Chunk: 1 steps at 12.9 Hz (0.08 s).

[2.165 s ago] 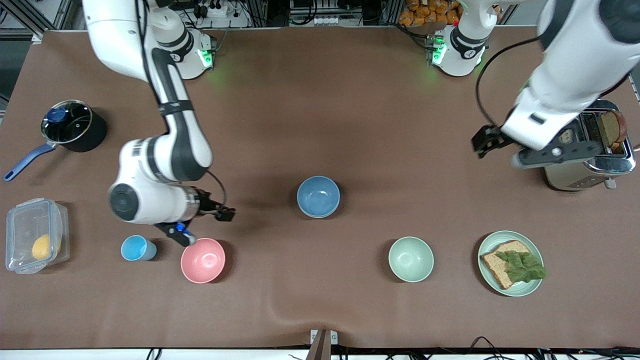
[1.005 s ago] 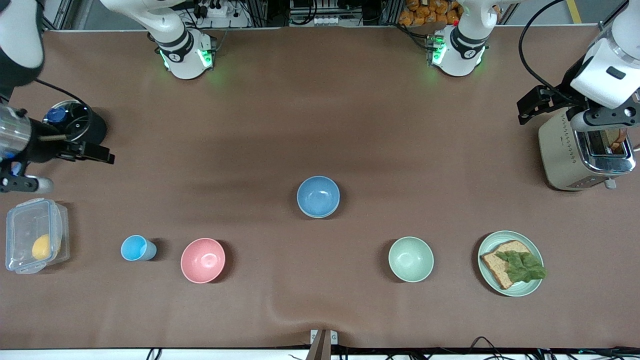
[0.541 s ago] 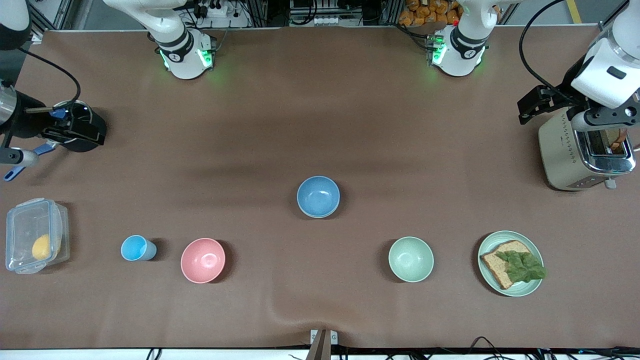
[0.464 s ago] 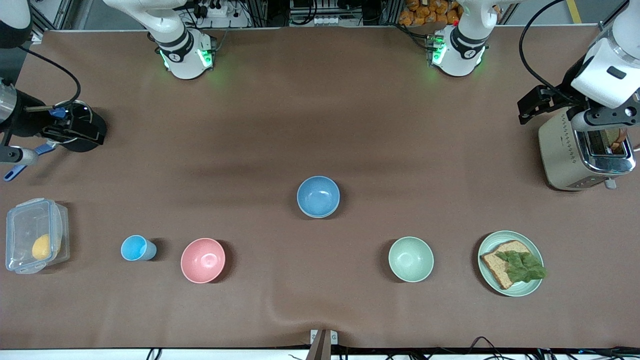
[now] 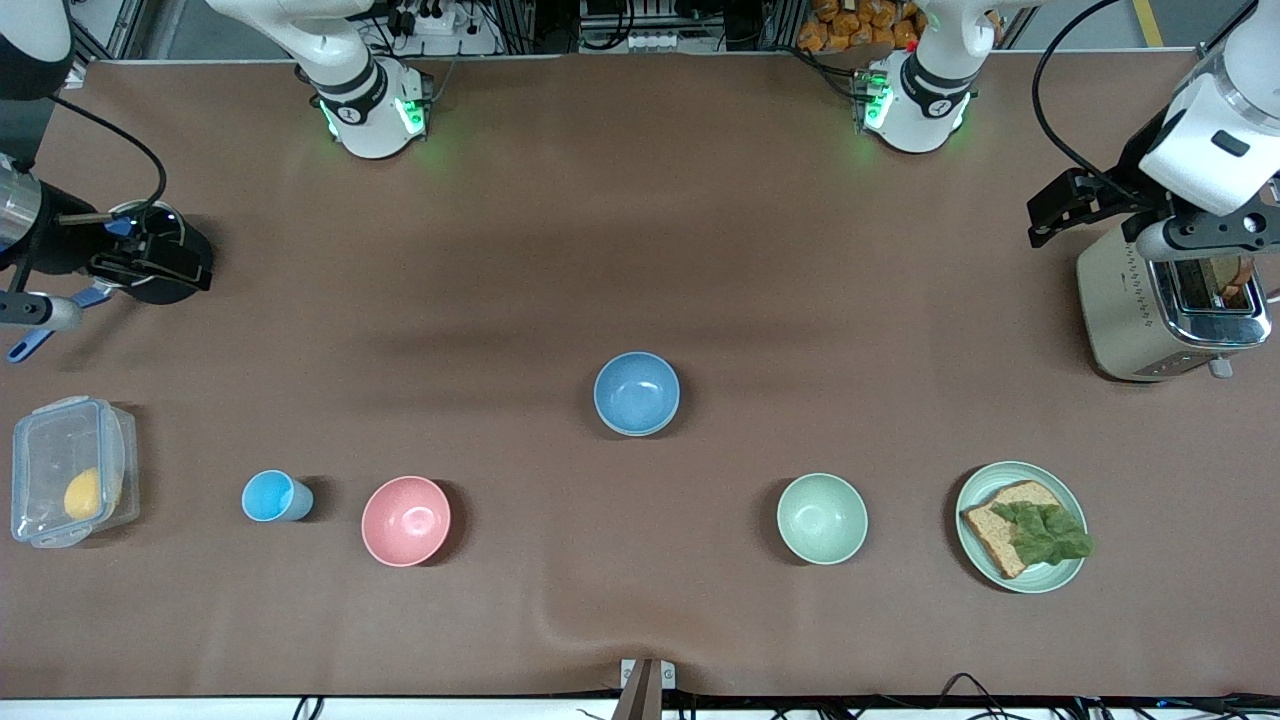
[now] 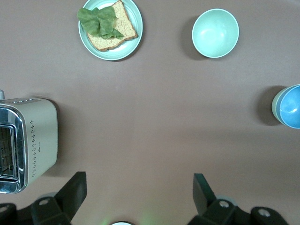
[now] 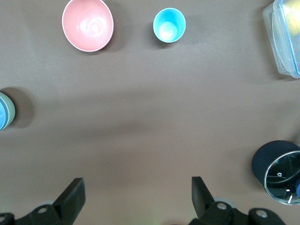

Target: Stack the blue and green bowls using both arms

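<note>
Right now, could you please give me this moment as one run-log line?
stage: stack done | blue bowl: nested in green bowl, mid-table | left gripper: open, by toaster | right gripper: open, by pot

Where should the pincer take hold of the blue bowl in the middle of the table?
By its rim, from straight above, one finger inside. The blue bowl sits upright, nested in the green bowl, whose wall covers its sides. Left pincer waits open beside the toaster, right pincer by the pot.
</note>
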### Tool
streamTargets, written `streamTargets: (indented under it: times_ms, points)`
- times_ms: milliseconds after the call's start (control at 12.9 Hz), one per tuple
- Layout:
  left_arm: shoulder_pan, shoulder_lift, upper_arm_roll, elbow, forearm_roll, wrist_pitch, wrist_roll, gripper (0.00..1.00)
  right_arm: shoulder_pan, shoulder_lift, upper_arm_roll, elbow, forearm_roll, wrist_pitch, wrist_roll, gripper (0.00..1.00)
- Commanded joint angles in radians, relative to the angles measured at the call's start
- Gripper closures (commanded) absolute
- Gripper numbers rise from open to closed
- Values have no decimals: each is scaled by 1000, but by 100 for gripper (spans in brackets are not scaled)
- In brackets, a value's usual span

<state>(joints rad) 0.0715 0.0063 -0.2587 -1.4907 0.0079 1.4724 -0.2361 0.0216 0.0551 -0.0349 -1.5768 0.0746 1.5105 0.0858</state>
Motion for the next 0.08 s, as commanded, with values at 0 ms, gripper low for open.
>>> streamTargets:
  times_ms: [0]
  points:
    - [-2, -20, 9, -14, -9, 9, 21, 0, -23, -37, 24, -39, -22, 14, 6, 0]
